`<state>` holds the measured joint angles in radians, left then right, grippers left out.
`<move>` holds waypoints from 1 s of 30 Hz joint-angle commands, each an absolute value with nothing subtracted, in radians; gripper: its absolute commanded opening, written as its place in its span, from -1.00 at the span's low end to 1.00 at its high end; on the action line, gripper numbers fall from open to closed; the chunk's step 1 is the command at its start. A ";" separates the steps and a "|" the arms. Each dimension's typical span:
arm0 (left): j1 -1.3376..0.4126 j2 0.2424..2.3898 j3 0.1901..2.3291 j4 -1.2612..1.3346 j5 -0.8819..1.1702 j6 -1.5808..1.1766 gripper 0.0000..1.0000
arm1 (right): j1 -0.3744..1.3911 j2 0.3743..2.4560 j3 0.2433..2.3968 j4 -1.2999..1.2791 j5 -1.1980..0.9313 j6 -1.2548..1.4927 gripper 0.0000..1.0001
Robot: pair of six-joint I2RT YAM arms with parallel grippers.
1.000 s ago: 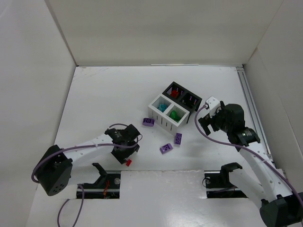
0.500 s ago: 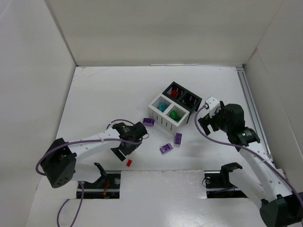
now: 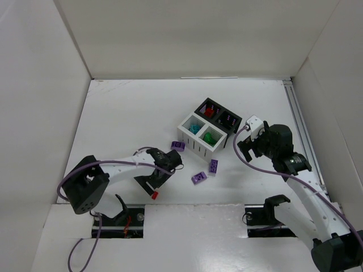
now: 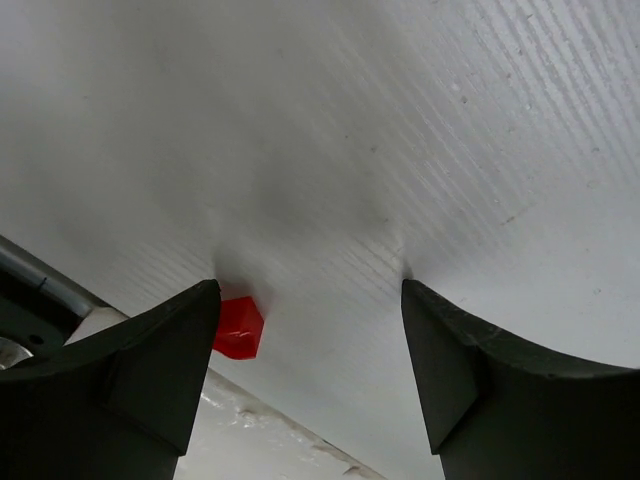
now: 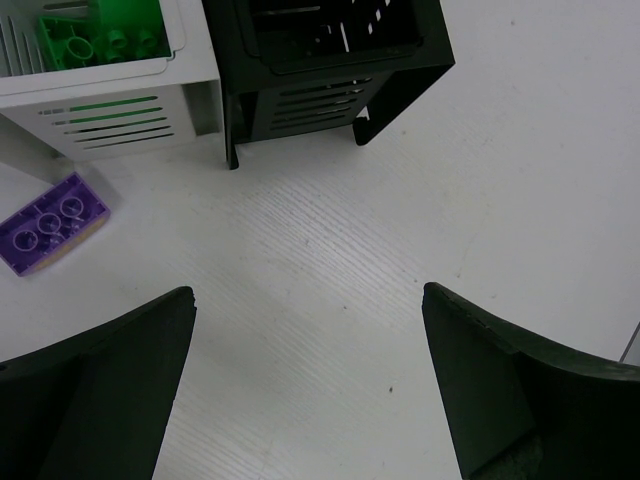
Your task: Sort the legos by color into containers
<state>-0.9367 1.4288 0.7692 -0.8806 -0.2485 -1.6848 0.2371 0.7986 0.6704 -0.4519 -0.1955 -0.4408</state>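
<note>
A small red lego [image 3: 153, 194] [image 4: 238, 327] lies on the table near the front edge, just beside the tip of one finger of my left gripper [image 3: 153, 180] [image 4: 310, 290]. That gripper is open and holds nothing. Three purple legos [image 3: 178, 146] [image 3: 213, 166] [image 3: 198, 178] lie loose in front of the containers [image 3: 195, 144]. The white bins hold teal [image 3: 194, 128] and green [image 3: 211, 136] [image 5: 100, 30] legos, one black bin holds red ones, and the other is empty. My right gripper [image 3: 245, 148] [image 5: 307, 295] hangs open and empty over bare table right of the bins, a purple lego [image 5: 50, 222] to its left.
White walls enclose the table on three sides. A metal rail [image 3: 299, 127] runs along the right edge. A raised white ledge [image 3: 193, 212] [image 4: 200, 420] crosses the front just in front of the red lego.
My left wrist has swung to the right and its jaws have opened wider. The red lego stays on the table. The right arm has not moved.
</note>
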 commanded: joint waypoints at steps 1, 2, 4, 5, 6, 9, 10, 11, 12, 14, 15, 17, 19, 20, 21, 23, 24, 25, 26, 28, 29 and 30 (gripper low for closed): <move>-0.945 1.431 0.742 -0.841 -0.256 -1.696 0.39 | 0.245 0.784 0.669 -0.400 -0.215 -0.436 0.99; -0.945 1.431 0.730 -0.827 -0.246 -1.697 0.37 | 0.245 0.784 0.669 -0.400 -0.224 -0.436 0.99; -0.954 1.431 0.703 -0.793 -0.223 -1.697 0.29 | 0.245 0.784 0.669 -0.400 -0.224 -0.436 0.99; -0.954 1.419 0.693 -0.793 -0.210 -1.697 0.27 | 0.245 0.784 0.669 -0.400 -0.224 -0.436 0.99; -0.966 1.419 0.684 -0.781 -0.201 -1.697 0.27 | 0.245 0.784 0.669 -0.400 -0.224 -0.436 0.99; -1.012 1.391 0.670 -0.790 -0.180 -1.729 0.24 | 0.245 0.784 0.669 -0.400 -0.224 -0.436 0.99; -1.028 1.391 0.670 -0.810 -0.170 -1.739 0.24 | 0.245 0.784 0.669 -0.400 -0.224 -0.436 0.99; -1.044 1.382 0.686 -0.824 -0.170 -1.740 0.24 | 0.245 0.784 0.669 -0.400 -0.224 -0.436 0.99; -1.075 1.382 0.686 -0.839 -0.170 -1.753 0.24 | 0.245 0.784 0.669 -0.400 -0.224 -0.436 0.99; -1.095 1.391 0.710 -0.889 -0.170 -1.767 0.28 | 0.245 0.784 0.669 -0.400 -0.224 -0.436 0.99; -1.104 1.402 0.710 -0.890 -0.170 -1.767 0.35 | 0.245 0.784 0.669 -0.400 -0.224 -0.436 0.99; -1.115 1.402 0.710 -0.891 -0.161 -1.767 0.37 | 0.245 0.784 0.669 -0.400 -0.224 -0.436 0.99; -1.115 1.402 0.701 -0.891 -0.161 -1.758 0.42 | 0.245 0.784 0.669 -0.400 -0.224 -0.436 0.99; -1.115 1.402 0.701 -0.882 -0.161 -1.749 0.42 | 0.245 0.784 0.669 -0.400 -0.224 -0.436 0.99; -1.115 1.402 0.701 -0.882 -0.161 -1.749 0.42 | 0.245 0.784 0.669 -0.400 -0.224 -0.436 0.99; -1.115 1.402 0.712 -0.897 -0.170 -1.737 0.42 | 0.245 0.784 0.669 -0.400 -0.224 -0.436 0.99; -1.115 1.402 0.725 -0.922 -0.170 -1.727 0.42 | 0.245 0.784 0.669 -0.391 -0.224 -0.436 0.99; -1.115 1.402 0.735 -0.933 -0.170 -1.727 0.42 | 0.245 0.784 0.669 -0.391 -0.224 -0.436 0.99; -1.115 1.402 0.744 -0.943 -0.179 -1.717 0.42 | 0.245 0.784 0.669 -0.391 -0.224 -0.436 0.99; -1.115 1.411 0.790 -1.027 -0.195 -1.732 0.42 | 0.245 0.793 0.669 -0.391 -0.224 -0.436 0.99; -1.115 1.423 0.805 -1.067 -0.205 -1.777 0.42 | 0.245 0.793 0.669 -0.391 -0.224 -0.436 0.99; -1.115 1.424 0.822 -1.101 -0.206 -1.798 0.48 | 0.245 0.793 0.660 -0.391 -0.224 -0.436 0.99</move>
<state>-1.1091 1.4155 0.7643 -0.9291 -0.1909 -1.7405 0.2371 0.7990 0.6704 -0.4416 -0.2035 -0.4408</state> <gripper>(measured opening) 0.727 0.994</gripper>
